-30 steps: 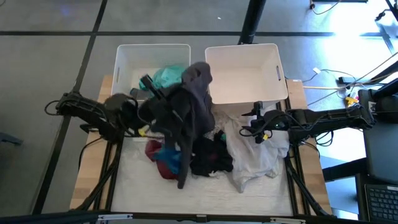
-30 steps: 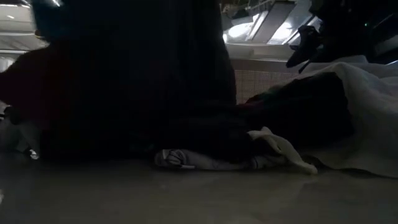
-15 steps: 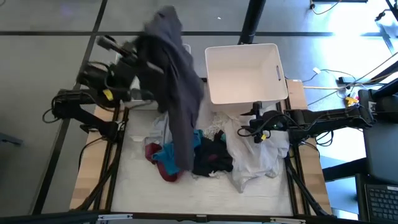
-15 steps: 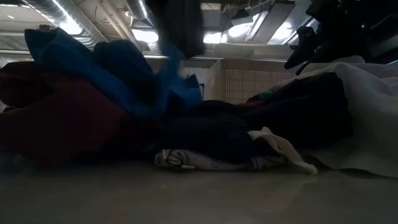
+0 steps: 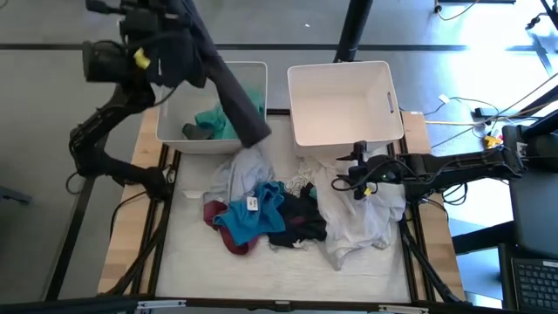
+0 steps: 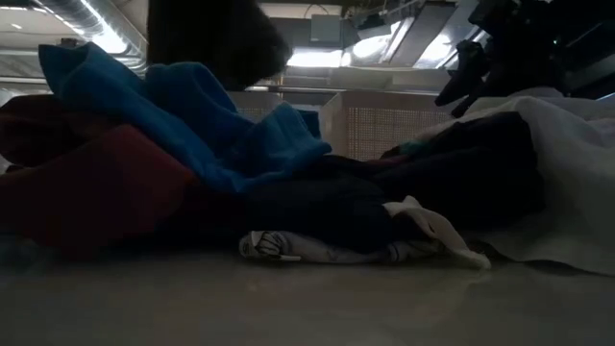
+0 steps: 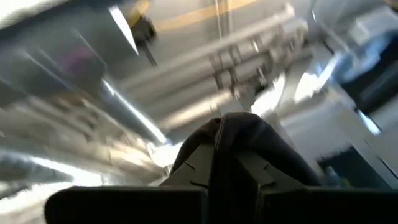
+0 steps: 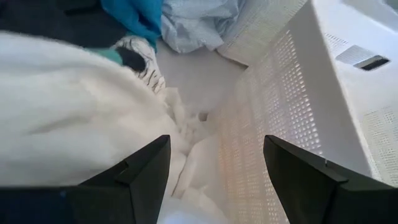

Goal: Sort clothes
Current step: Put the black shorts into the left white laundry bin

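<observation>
Dark grey garment (image 5: 228, 92) lifted high over the left bin (image 5: 171, 131), pinched in the left gripper (image 5: 166, 39).

Hangs slantwise from tightly clamped fingers, lower end trailing past the bin's front rim toward the pile. Inside that bin: a teal piece (image 5: 214, 118) with a small grey sock (image 5: 193, 131) beside it. On the pale wooden table (image 5: 131, 218), a heap: light grey (image 5: 237, 170), blue (image 5: 253, 209) over maroon (image 5: 218, 228), black (image 5: 296, 222), black-patterned white (image 5: 301, 183), and a large white garment (image 5: 353, 222). Right gripper (image 5: 357, 174) low over the white garment, just before the empty right bin (image 5: 340, 105), fingers (image 8: 140, 171) partly open, holding nothing. Grey floor around the table; cables and a laptop at the right edge. From table height, clothes block most of the room behind; ceiling ducts above.
</observation>
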